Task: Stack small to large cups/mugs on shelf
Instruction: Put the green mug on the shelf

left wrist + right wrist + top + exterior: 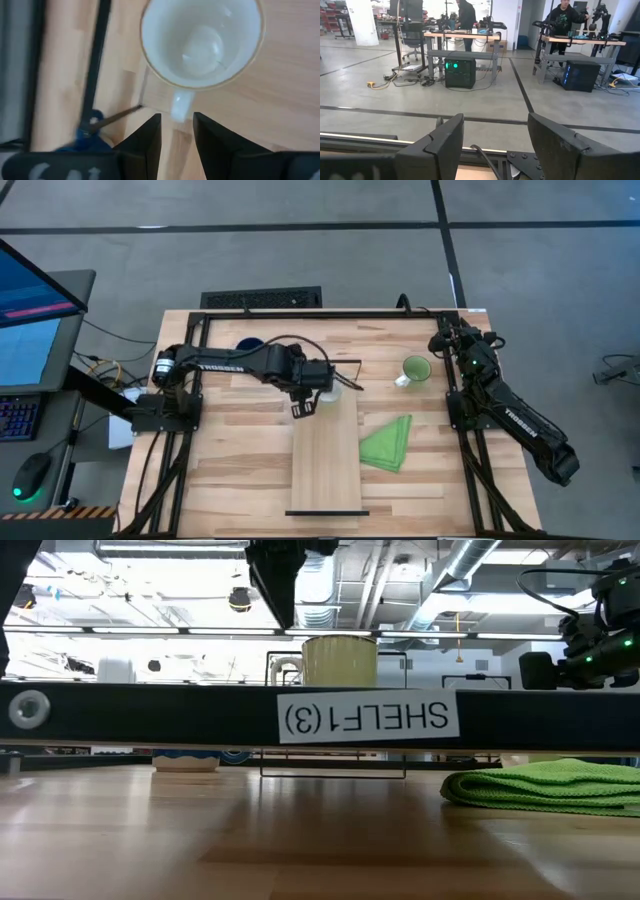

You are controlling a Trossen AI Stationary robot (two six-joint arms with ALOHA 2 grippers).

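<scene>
The white mug stands upright on the far end of the shelf, its handle pointing at my left gripper. My left gripper hovers over it, open, with a fingertip on either side of the handle's end and no contact that I can see. In the low view the mug stands behind the shelf's black bar with the gripper above it. The green mug stands on the table right of the shelf. The blue mug stands at the far left, partly hidden by the left arm. My right gripper is open and empty at the table's far right.
A folded green cloth lies on the table right of the shelf and also shows in the low view. The shelf's thin black frame runs beside the white mug. People stand at benches in the room beyond the table.
</scene>
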